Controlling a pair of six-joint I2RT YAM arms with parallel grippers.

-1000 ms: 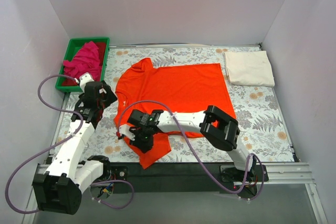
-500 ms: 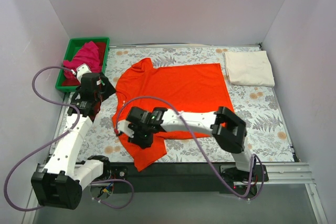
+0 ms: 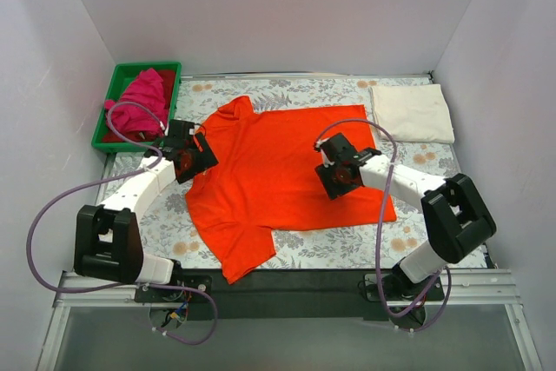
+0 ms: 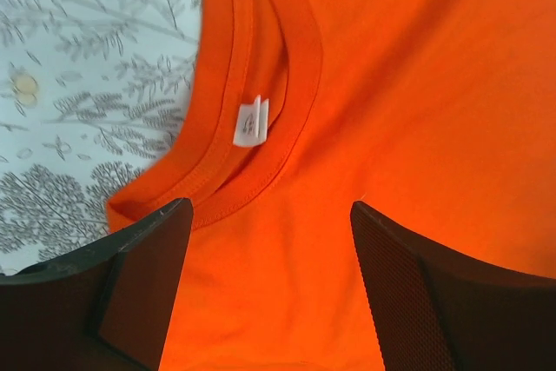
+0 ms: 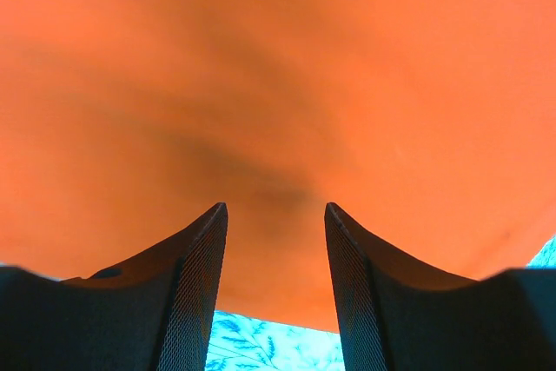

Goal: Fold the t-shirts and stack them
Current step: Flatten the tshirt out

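Locate the orange-red t-shirt [image 3: 278, 162] at the centre of the floral cloth [image 3: 426, 206], spread flat with its neckband [image 4: 287, 84] toward 9 o'clock. The cream t-shirt [image 3: 413, 113] lies folded at 2 o'clock. The magenta t-shirt [image 3: 139, 97] sits bunched in the green tray [image 3: 122, 69] at 10 o'clock.

Note the left gripper [image 4: 269, 215]: its jaws are spread wide above the neckband, near the white label [image 4: 251, 120], with nothing between them. The right gripper [image 5: 276, 210] hangs over the shirt body toward 3 o'clock; its fingers stand apart and pinch no fabric.

Expect the shirt to handle as a light, limp sheet: it will drape, wrinkle and drag on the cloth, and it cannot break. Take hold at doubled edges, where the grip is surest: the neckband, a shoulder seam, or the hem at 3 o'clock. Pinch one layer pair only, and lift low so the near sleeve [image 3: 243, 254] at 6 o'clock does not trail
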